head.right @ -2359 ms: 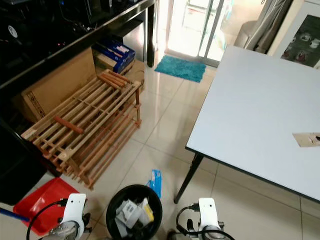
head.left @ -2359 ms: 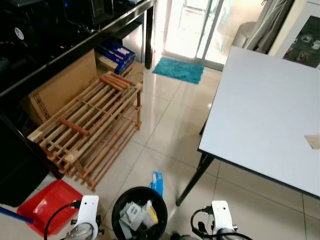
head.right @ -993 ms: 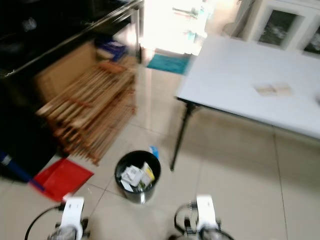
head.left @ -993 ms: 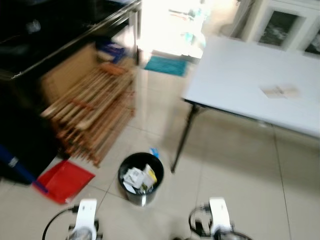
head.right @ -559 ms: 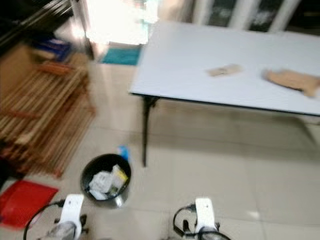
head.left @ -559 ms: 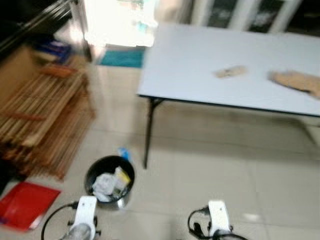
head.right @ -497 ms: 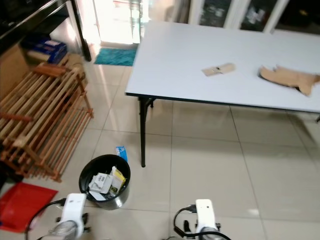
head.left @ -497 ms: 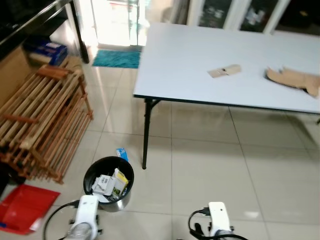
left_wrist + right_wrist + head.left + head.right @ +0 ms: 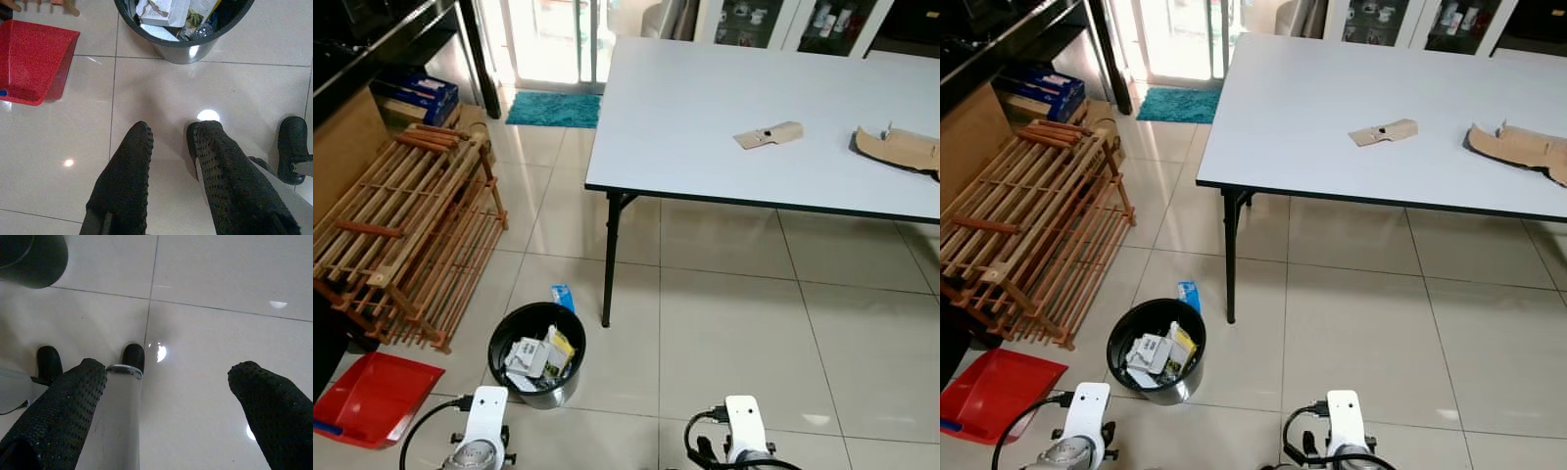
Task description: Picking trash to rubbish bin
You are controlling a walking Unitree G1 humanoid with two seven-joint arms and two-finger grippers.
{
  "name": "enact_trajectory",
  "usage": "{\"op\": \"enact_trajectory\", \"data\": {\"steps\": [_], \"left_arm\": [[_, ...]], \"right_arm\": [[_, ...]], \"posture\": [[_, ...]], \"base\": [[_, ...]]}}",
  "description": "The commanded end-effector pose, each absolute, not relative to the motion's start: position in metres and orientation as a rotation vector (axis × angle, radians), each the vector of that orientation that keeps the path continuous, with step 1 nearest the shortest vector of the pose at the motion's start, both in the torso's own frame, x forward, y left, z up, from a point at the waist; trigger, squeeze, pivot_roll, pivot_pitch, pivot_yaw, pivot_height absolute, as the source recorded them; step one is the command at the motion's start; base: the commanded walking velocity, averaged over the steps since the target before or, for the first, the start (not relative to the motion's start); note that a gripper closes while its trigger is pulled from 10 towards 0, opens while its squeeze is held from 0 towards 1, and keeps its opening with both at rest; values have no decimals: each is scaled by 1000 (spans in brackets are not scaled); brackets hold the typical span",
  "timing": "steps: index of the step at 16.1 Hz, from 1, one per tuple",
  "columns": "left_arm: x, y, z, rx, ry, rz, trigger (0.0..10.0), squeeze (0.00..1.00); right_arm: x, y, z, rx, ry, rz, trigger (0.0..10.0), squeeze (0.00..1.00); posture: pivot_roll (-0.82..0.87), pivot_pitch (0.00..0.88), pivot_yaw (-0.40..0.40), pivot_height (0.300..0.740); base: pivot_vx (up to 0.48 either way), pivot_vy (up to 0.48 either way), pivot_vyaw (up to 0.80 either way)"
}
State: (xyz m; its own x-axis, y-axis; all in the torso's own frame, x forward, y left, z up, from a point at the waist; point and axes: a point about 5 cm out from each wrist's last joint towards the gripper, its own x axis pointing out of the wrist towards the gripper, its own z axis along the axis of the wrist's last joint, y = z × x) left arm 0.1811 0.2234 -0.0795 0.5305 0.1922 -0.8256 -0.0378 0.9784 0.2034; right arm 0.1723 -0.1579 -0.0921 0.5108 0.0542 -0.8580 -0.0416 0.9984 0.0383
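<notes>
The head camera has swung to the right and drawn back, so the black bin (image 9: 536, 353), which sat at the very bottom of the picture before, now stands farther up and left of middle. The white worktop (image 9: 724, 108), earlier cut off at the right edge, now shows most of its top, bringing a small cardboard scrap (image 9: 768, 134) and a larger torn cardboard piece (image 9: 899, 150) into sight. The blur of the turn has cleared.
</notes>
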Motion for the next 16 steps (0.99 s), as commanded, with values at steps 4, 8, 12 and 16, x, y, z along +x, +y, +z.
{"op": "enact_trajectory", "data": {"steps": [4, 8, 12, 16], "left_arm": [[176, 222, -82, 183, 1023, 138, 10000, 0], [175, 221, -83, 183, 1027, 140, 10000, 0], [175, 220, -83, 180, 1027, 142, 10000, 0], [175, 221, -83, 176, 1028, 144, 10000, 0]], "right_arm": [[169, -161, -93, -1, 1042, 65, 10000, 0], [168, -160, -94, -3, 1044, 73, 10000, 0], [169, -161, -93, -6, 1042, 76, 10000, 0], [170, -160, -93, -5, 1040, 76, 10000, 0]], "posture": [[-22, 53, -63, 740], [-20, 45, -69, 740], [-21, 44, -71, 740], [-23, 57, -72, 740]], "base": [[0, -327, 0], [0, -480, 0], [0, -480, 0], [0, -480, 0]]}}
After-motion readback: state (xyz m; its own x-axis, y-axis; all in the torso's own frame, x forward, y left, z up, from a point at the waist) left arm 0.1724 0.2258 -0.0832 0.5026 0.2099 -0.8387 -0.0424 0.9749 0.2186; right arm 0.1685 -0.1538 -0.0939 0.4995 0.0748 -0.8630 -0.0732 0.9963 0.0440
